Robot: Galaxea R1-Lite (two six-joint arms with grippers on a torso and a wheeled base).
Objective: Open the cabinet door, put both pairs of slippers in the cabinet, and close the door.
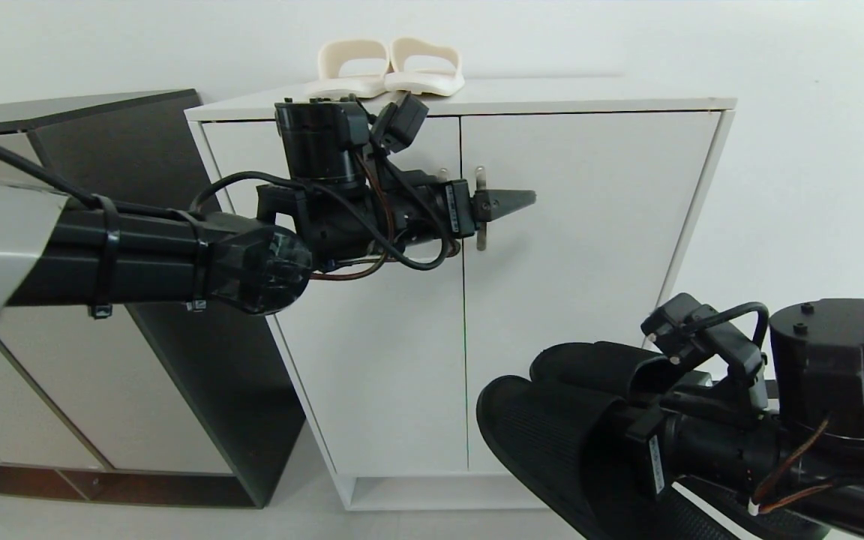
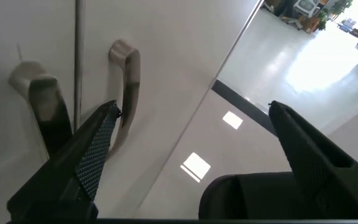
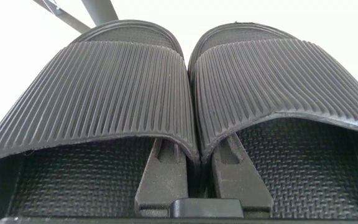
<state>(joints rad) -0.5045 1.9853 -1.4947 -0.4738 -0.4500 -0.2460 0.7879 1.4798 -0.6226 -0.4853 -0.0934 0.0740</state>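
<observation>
Black slippers [image 3: 104,87] clamped in right pincer [image 3: 196,168]; left pincer [image 2: 194,109] gapes beside door handle [image 2: 127,78].

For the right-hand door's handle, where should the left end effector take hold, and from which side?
Grip the handle mid-bar, coming from the door's front and straddling it; it is a slim upright bar standing off the door by the centre seam.

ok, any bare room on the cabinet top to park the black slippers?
Yes: the cabinet top is bare from the cream slippers to its right edge. Crowded at the doors' middle seam, where the open left gripper sits by the door handles.
</observation>
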